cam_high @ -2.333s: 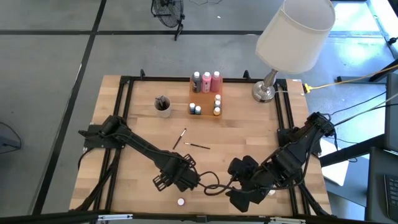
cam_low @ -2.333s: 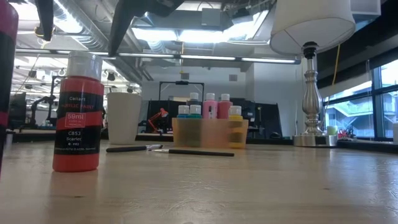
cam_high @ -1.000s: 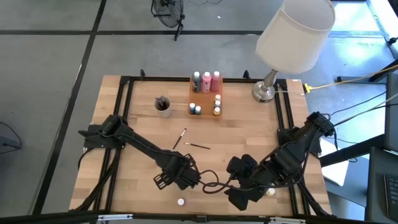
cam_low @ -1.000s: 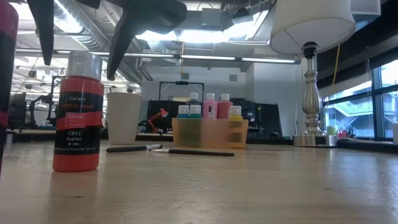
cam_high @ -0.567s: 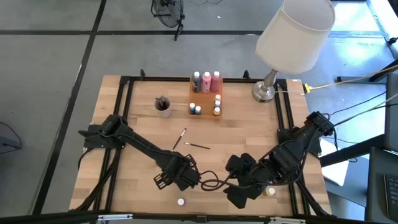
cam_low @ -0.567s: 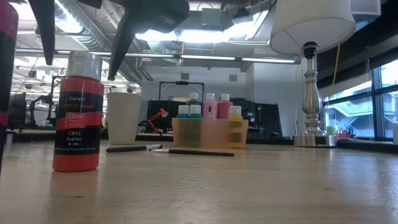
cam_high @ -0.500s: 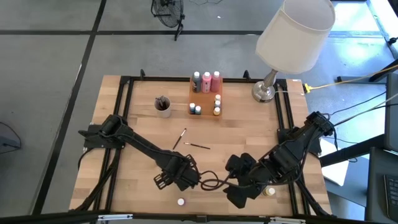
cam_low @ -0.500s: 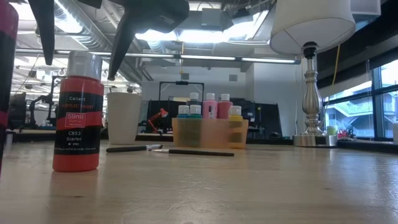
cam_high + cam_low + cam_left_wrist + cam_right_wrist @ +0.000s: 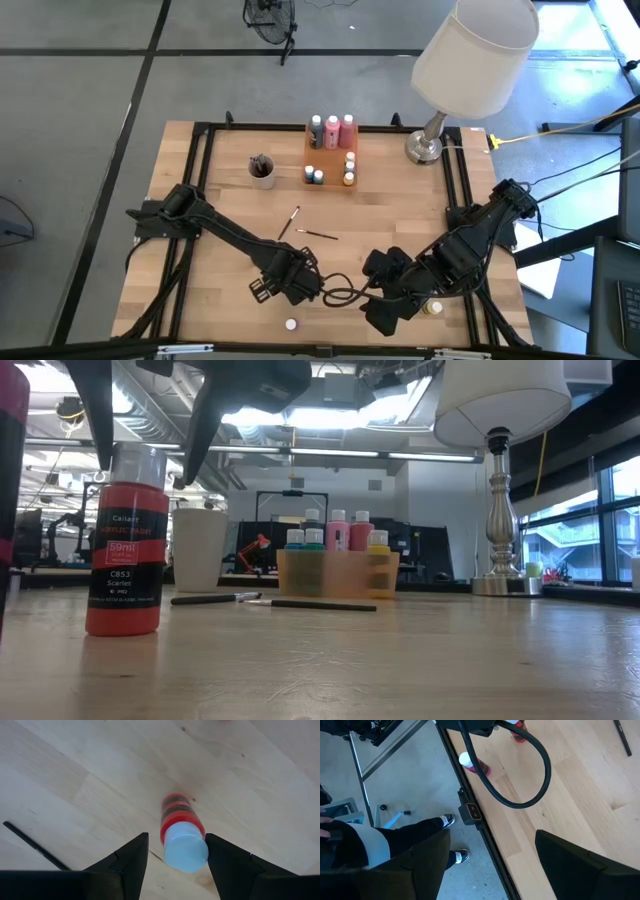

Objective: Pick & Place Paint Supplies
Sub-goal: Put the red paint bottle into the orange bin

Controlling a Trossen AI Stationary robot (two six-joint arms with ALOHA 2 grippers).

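The red paint bottle [image 9: 183, 830] stands upright on the desk [image 9: 230, 200] near its near edge, left of centre, directly under the left tool [image 9: 177, 865]. The left wrist view shows its pale cap sitting between the 2 dark fingers, with a sliver of gap on the left side only; the jaws stand wide around it, not yet pressing it. In the low view the same bottle [image 9: 126, 540] shows a red body, a black label and a white cap, with the fingers straddling the cap from above.

The right tool [image 9: 385, 312] hangs over the near edge of the desk, right of centre, jaws spread wide and empty. A thick black cable [image 9: 520, 775] loops across the wood in front of it.

A second pink bottle [image 9: 291, 324] stands at the near edge, just nearer than the left tool. 2 thin dark paintbrushes [image 9: 303, 228] lie flat at mid-desk. Far centre, a translucent orange tray [image 9: 335, 575] holds 3 taller bottles [image 9: 332, 131] and several tiny pots [image 9: 349, 168]. Left of it stands a round cup [image 9: 263, 170] with brushes in it. A lamp [image 9: 470, 60] with a white shade and metal base stands at the far right. The desk is pale jointed wood in a black frame.
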